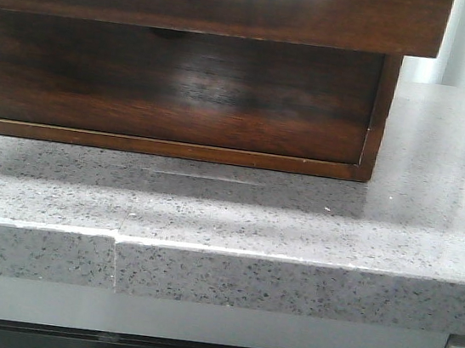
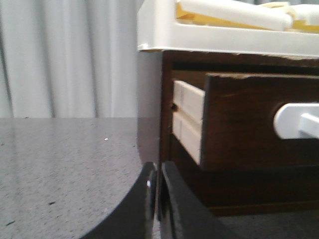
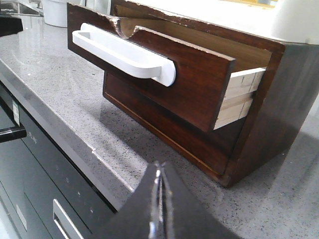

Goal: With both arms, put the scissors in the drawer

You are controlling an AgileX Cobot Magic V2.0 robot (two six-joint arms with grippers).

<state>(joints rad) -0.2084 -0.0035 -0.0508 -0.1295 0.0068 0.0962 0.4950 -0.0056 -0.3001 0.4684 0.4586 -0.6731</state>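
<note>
Grey speckled countertop (image 1: 429, 243) held wooden cabinet (image 3: 294, 109); its drawer (image 3: 189, 79) stood pulled out. Left gripper (image 2: 158, 199) and right gripper (image 3: 157, 199) were closed, empty, beside it.

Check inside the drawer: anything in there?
The drawer is pulled partly open. Only a strip of pale wooden inner wall shows above its front; the floor is hidden by the front panel and white handle. No scissors visible in any view.
</note>
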